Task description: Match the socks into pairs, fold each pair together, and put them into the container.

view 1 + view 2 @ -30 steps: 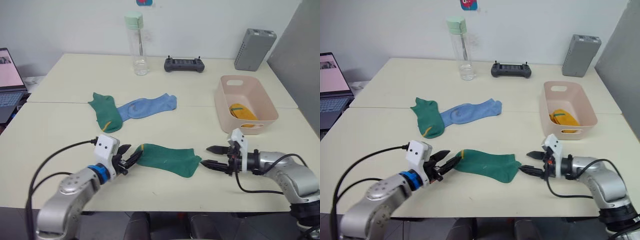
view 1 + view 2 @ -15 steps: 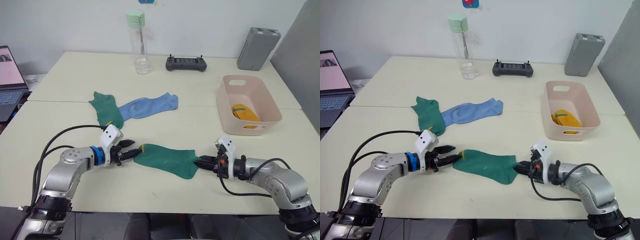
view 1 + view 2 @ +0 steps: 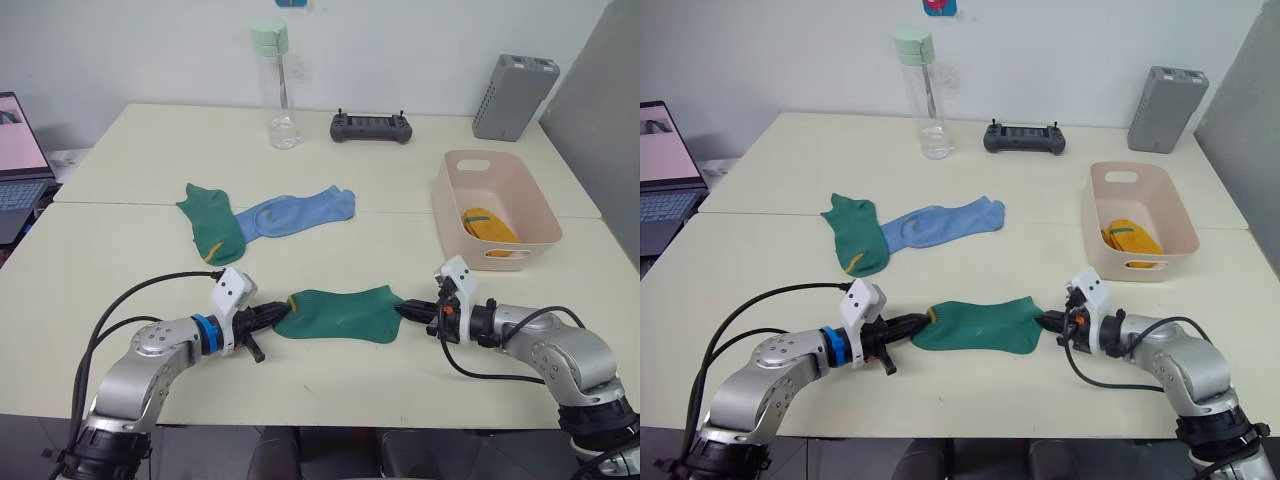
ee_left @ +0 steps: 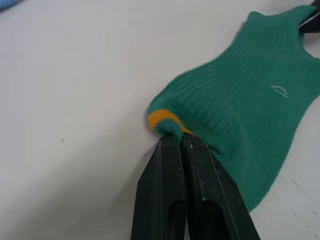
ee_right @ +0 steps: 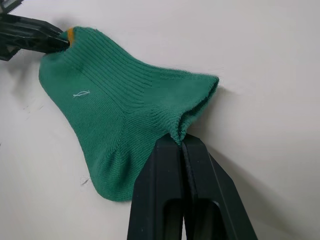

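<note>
Green sock [image 3: 342, 314] lies crosswise, pinched at both ends by fingers.

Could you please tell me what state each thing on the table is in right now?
Near dark green fabric sock: flat, pinched at both ends.
Left gripper: shut on its orange-striped end.
Right gripper: shut on its other end.
Far green sock: flat, touching light blue sock.
Pale pink plastic tub: holds yellow socks.
Clear bottle: upright, capped.

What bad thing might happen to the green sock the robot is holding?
Both grippers, left and right, pinch only the thin edges of the green sock, so it might slip free. If they pull apart, it could stretch. The matching green sock lies partly over the blue sock, so grabbing it may drag that along.
</note>
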`<action>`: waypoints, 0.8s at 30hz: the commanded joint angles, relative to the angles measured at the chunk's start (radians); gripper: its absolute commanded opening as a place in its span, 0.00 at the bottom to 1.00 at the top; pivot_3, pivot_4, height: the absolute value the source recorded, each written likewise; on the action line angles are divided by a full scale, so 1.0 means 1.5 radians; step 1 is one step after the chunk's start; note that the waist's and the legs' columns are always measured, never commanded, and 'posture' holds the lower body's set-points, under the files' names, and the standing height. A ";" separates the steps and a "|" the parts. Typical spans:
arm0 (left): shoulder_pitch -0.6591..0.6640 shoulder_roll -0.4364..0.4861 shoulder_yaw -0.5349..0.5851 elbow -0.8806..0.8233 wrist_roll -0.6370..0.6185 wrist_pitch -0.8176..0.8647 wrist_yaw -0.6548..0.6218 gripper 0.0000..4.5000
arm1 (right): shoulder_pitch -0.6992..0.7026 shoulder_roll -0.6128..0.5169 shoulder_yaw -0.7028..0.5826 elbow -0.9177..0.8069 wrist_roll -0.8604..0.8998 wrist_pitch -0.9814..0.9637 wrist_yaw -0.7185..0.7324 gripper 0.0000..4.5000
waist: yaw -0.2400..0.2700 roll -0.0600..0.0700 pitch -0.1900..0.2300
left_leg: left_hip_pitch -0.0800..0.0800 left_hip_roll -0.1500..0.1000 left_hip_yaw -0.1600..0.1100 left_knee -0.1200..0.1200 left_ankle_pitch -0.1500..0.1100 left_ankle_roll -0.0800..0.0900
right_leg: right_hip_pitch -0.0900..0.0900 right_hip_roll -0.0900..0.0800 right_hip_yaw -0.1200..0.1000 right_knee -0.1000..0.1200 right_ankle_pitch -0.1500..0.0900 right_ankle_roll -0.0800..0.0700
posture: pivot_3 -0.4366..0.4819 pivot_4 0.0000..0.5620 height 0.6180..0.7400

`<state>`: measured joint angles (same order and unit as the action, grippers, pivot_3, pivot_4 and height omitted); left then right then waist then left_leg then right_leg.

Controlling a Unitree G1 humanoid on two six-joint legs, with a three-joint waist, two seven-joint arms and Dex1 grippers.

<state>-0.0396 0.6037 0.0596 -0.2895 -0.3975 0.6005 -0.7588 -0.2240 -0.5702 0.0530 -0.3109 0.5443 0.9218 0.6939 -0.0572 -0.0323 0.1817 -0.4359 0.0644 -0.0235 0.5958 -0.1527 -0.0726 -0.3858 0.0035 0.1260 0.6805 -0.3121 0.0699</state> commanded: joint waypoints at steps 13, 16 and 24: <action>-0.052 0.013 -0.035 0.028 0.042 -0.026 0.002 0.05 | 0.014 -0.011 -0.021 -0.057 0.030 0.044 -0.004 0.22 | 0.000 0.000 0.000 | 0.000 0.000 0.000 0.000 0.000 0.000 | 0.000 0.000 0.000 0.000 0.000 0.000 | 0.48 0.27 1.00; -0.060 0.012 -0.037 0.036 0.046 -0.034 -0.002 0.20 | 0.017 -0.011 -0.037 -0.075 0.030 0.040 -0.022 0.45 | 0.000 0.000 0.000 | 0.000 0.000 0.000 0.000 0.000 0.000 | 0.000 0.000 0.000 0.000 0.000 0.000 | 0.48 0.27 1.00; -0.077 0.016 0.056 0.024 0.009 -0.093 -0.005 0.70 | -0.019 -0.013 -0.030 -0.091 -0.014 -0.103 0.003 0.95 | -0.002 0.000 0.000 | 0.000 0.000 0.000 0.000 0.000 0.000 | -0.001 0.000 0.000 0.000 0.000 0.000 | 0.48 0.27 1.00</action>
<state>-0.1297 0.6222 0.1037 -0.2236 -0.3569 0.5093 -0.7563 -0.2200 -0.6035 0.0054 -0.4043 0.5240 0.8254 0.6808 -0.0597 -0.0323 0.1818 -0.4359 0.0652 -0.0235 0.5956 -0.1527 -0.0726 -0.3867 0.0046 0.1257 0.6807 -0.3121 0.0698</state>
